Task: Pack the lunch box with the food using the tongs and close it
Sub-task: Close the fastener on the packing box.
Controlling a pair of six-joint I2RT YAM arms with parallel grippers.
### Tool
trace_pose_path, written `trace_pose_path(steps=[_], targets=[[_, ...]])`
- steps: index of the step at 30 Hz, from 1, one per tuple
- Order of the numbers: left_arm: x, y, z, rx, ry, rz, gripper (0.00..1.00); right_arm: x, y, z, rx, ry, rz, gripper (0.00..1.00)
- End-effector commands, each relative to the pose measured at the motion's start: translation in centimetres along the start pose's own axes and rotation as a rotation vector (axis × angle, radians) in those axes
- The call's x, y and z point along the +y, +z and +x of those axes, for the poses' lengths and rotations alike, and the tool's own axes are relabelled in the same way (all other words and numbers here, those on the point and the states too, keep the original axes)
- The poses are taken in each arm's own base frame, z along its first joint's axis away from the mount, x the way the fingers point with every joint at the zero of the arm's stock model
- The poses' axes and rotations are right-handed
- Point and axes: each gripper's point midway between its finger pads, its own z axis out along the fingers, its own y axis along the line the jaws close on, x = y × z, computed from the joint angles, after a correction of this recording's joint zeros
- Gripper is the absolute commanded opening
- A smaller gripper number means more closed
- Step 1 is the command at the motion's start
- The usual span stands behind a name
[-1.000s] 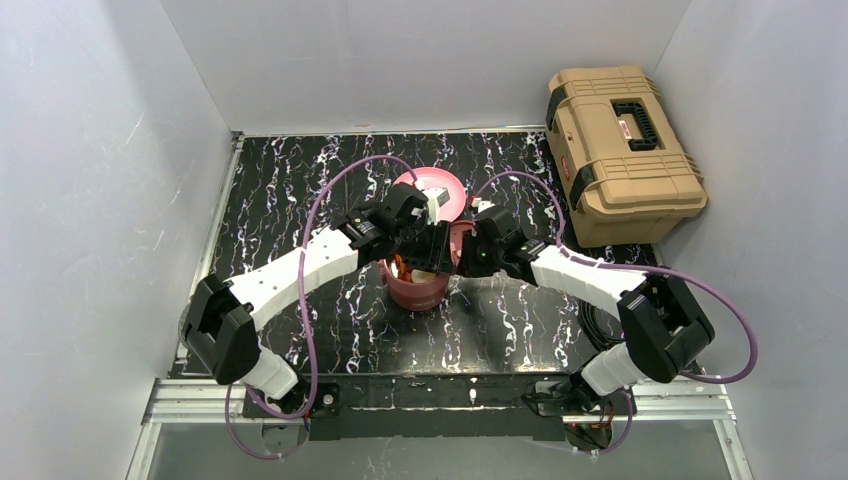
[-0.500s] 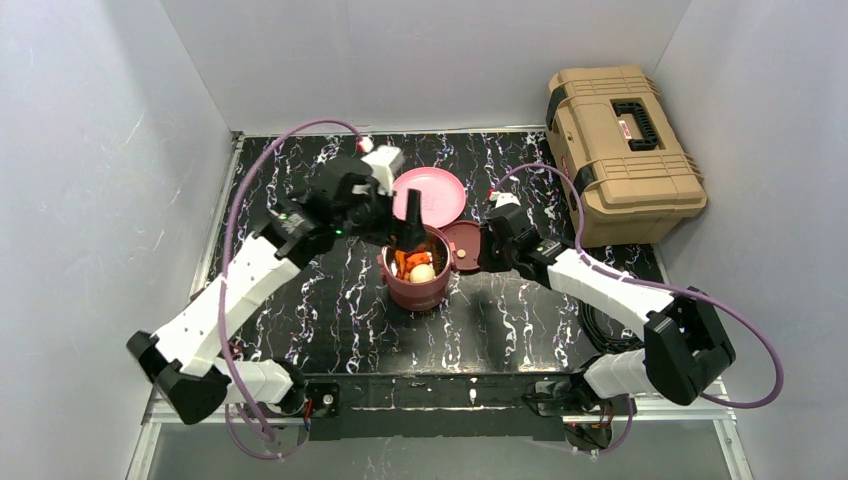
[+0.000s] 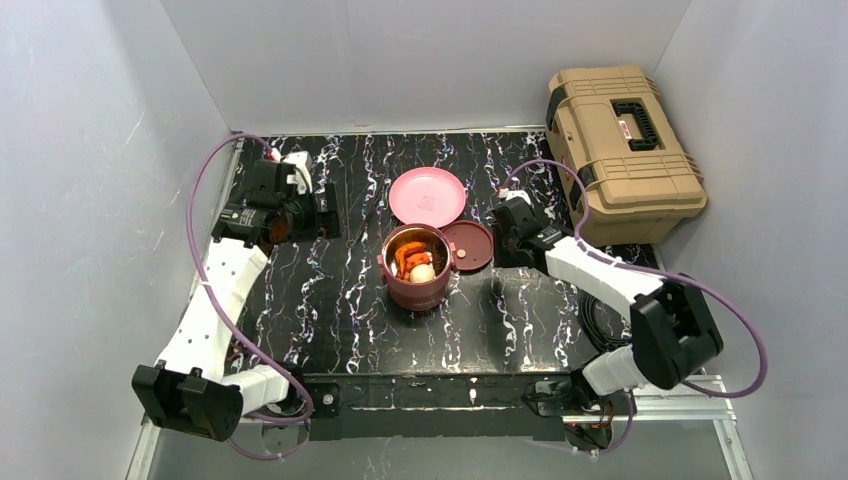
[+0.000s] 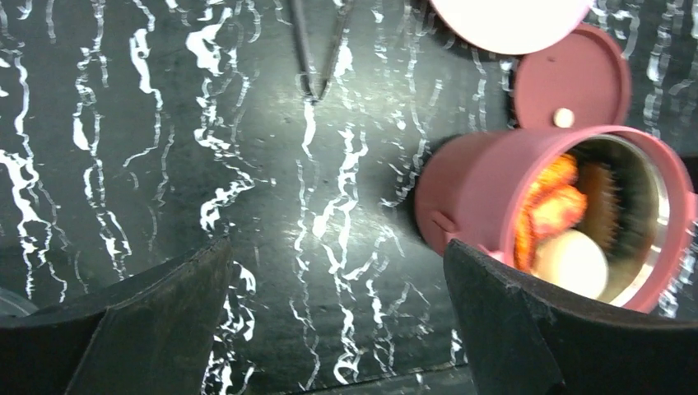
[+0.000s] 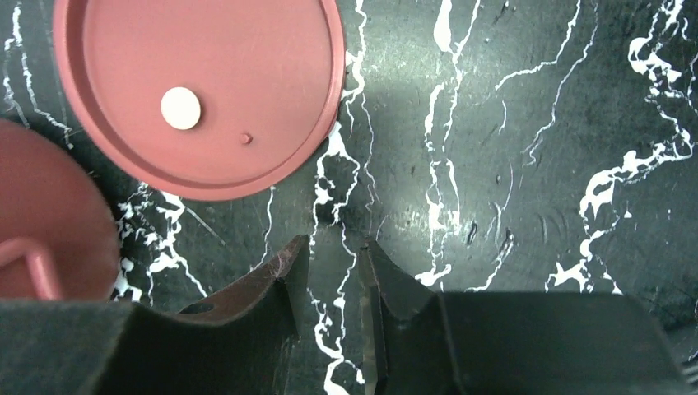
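I'm looking at the left gripper (image 4: 336,247), and its fingers (image 4: 156,329) are standing wide apart, gripping nothing, with only the black marbled tabletop (image 4: 165,164) showing between them. The maroon round lunch box (image 4: 486,197) is sitting open just ahead of the finger at the right of that wrist view. The food (image 4: 568,234) is lying inside it: I'm making out orange-red chunks (image 4: 553,206) and a white egg-like piece (image 4: 572,263). The slim dark metal tongs (image 4: 317,49) are lying flat on the table well ahead of those fingertips, with nothing touching them. The flat maroon disc lid (image 4: 572,86) is lying beyond the box, beside the flat pink plate (image 4: 502,12).

Now the right gripper (image 5: 333,243): its fingers (image 5: 272,288) are showing only a narrow gap and are pinching nothing. The disc lid is lying flat just ahead of them, off toward the lunch-box side, and is not touching them. The large tan toolbox (image 3: 620,150) is sitting well apart from both sets of fingers, at the far corner.
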Motion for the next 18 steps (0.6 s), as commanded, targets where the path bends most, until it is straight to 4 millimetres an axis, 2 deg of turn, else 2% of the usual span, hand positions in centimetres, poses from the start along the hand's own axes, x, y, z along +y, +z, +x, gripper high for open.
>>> trace_pose_path(steps=[1,4,10,14,18], targets=[[2.8,-0.2,0.1,-0.108,0.023,-0.117,0.98,0.0,1.1,-2.1,-0.004,-0.015,0.012,0.38],[3.2,-0.1,0.2,-0.187,0.036,-0.113,0.98,0.2,2.3,-2.6,0.022,-0.015,-0.003,0.39],[5.5,0.9,1.6,-0.229,0.069,-0.203,0.98,0.1,4.4,-3.9,0.066,-0.020,-0.018,0.42],[4.5,1.1,2.2,-0.226,0.069,-0.139,0.98,0.3,6.0,-5.1,0.085,-0.022,-0.040,0.42],[4.3,1.5,2.9,-0.186,0.055,-0.127,0.98,0.1,8.2,-5.2,0.133,-0.038,-0.016,0.41]])
